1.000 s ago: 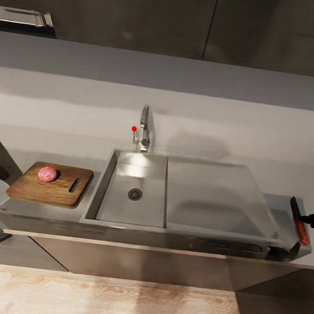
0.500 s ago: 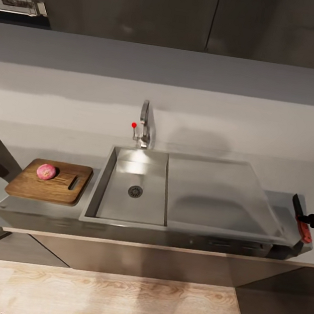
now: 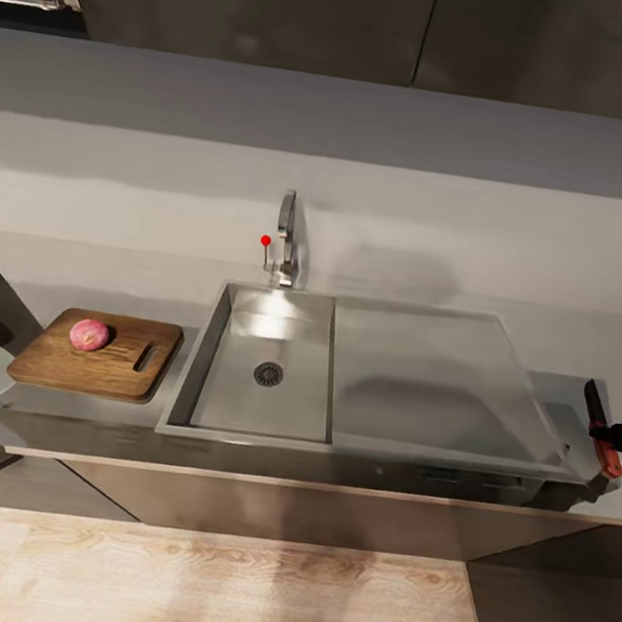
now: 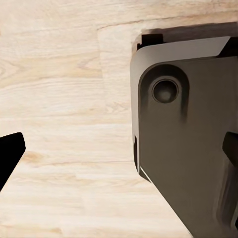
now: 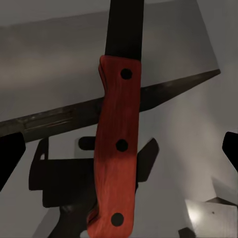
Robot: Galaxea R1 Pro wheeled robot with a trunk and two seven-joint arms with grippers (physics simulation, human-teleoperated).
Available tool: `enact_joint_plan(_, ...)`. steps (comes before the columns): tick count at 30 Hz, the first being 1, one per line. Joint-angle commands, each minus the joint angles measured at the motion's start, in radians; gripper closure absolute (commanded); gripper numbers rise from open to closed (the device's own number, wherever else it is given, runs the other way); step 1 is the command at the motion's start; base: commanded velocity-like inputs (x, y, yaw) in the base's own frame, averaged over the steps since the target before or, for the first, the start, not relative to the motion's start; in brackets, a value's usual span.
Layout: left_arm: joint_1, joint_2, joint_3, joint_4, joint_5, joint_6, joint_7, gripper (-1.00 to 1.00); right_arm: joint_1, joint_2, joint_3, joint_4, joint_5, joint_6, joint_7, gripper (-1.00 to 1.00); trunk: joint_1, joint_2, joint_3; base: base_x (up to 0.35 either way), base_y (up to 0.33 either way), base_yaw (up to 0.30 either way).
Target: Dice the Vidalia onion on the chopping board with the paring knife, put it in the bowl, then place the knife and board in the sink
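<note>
Since a second ago the whole head view has slid up, so the camera is moving; the things themselves are keeping their places. At that view's right edge the right gripper (image 3: pixel 621 434) is reaching over the paring knife (image 3: pixel 600 428) on the countertop (image 3: pixel 115 287); whether it grips I cannot tell. The left gripper (image 4: pixel 119 161) is hanging wide open over wooden floor (image 4: pixel 59 74). The onion (image 3: pixel 89 334) is sitting on the chopping board (image 3: pixel 93 366), left of the sink (image 3: pixel 262 369). No writing is readable anywhere.
</note>
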Motion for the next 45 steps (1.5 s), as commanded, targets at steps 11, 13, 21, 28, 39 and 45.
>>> enact_joint_plan(11,-0.001,0.0,-0.008,0.002,0.003,0.0,0.002,-1.0,0.0,0.001,-0.008,-0.001,0.01,0.006,0.005,-1.0,0.0,-0.002,-0.019,0.0,0.0,0.0)
enact_joint_plan(13,-0.001,0.0,-0.008,0.002,0.003,-0.001,0.002,-1.0,0.0,0.001,-0.008,-0.001,0.01,0.005,0.004,-1.0,0.0,-0.002,-0.023,0.0,0.0,0.0)
enact_joint_plan(21,-0.001,0.0,-0.008,0.002,0.003,0.0,0.002,-1.0,0.0,0.001,-0.008,-0.001,0.01,0.004,0.004,-1.0,0.0,-0.002,-0.027,0.0,0.0,0.0)
enact_joint_plan(28,-0.001,0.0,-0.008,0.002,0.003,0.0,0.002,-1.0,0.0,0.001,-0.008,-0.001,0.01,0.004,0.005,-1.0,0.0,-0.002,-0.027,0.0,0.0,0.0)
enact_joint_plan(39,-0.001,0.0,-0.008,0.002,0.003,0.0,0.002,-1.0,0.0,0.001,-0.008,-0.001,0.01,0.004,0.005,-1.0,0.0,-0.002,-0.039,0.0,0.0,0.0)
enact_joint_plan(45,-0.001,0.0,-0.008,0.002,0.003,0.0,0.002,-1.0,0.0,0.001,-0.008,-0.001,0.01,0.004,0.005,-1.0,0.0,-0.002,-0.049,0.0,0.0,0.0)
